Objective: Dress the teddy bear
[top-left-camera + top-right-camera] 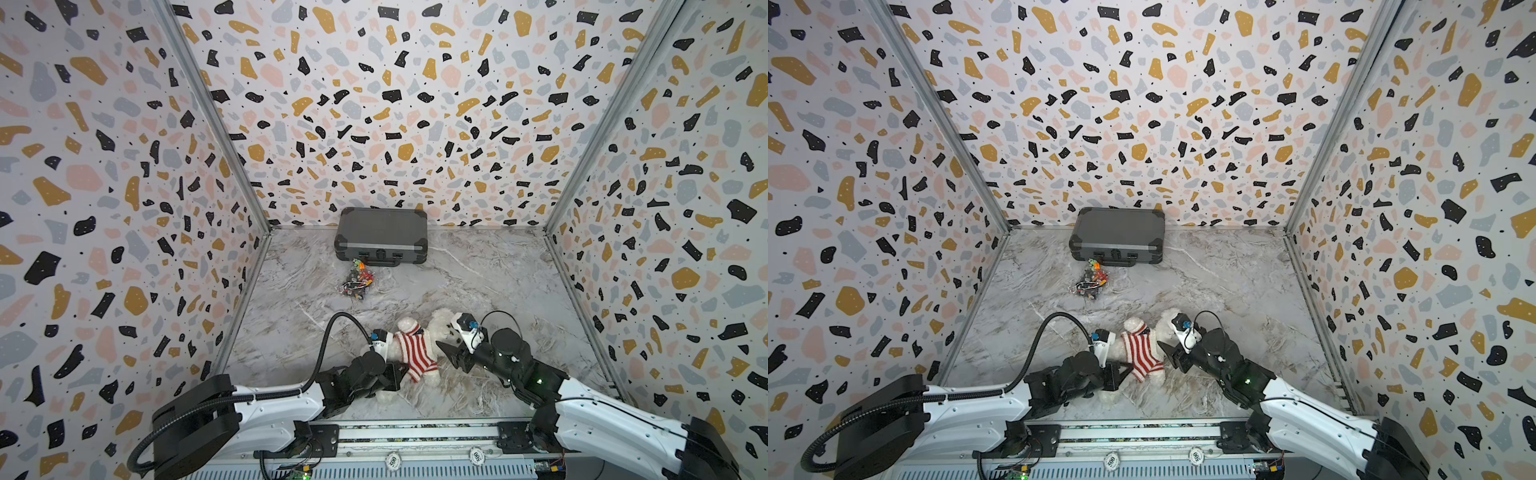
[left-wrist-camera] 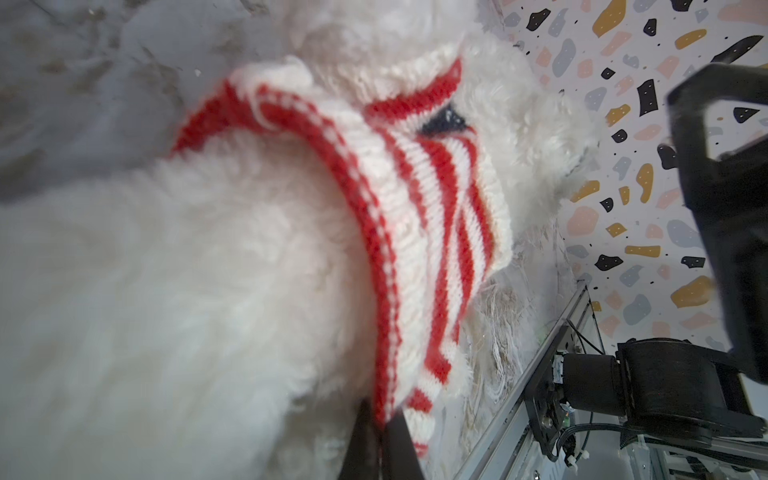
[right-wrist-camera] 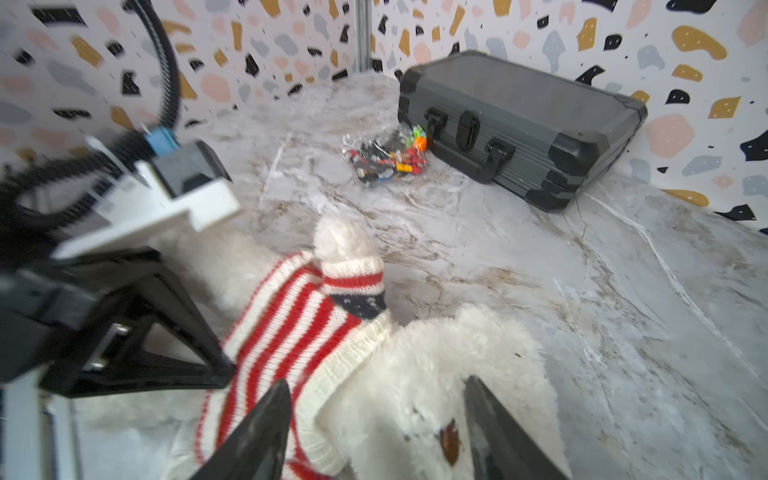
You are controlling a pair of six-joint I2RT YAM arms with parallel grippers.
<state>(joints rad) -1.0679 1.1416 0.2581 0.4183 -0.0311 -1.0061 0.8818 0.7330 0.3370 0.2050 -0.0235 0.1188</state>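
I think the sweater [image 1: 415, 353] is being pulled down over the teddy bear [image 1: 441, 323]. The left tool [image 2: 379, 419] is pinching the sweater's bottom edge tight, and the right tool [image 3: 377, 386] is hanging spread wide apart by the bear's head. Next, the edge is needing a soft tug lower over the tummy. The bear is lying on the surface [image 1: 498, 282] near the front, between both tools, looking fluffy and white, one paw poking from a sleeve.
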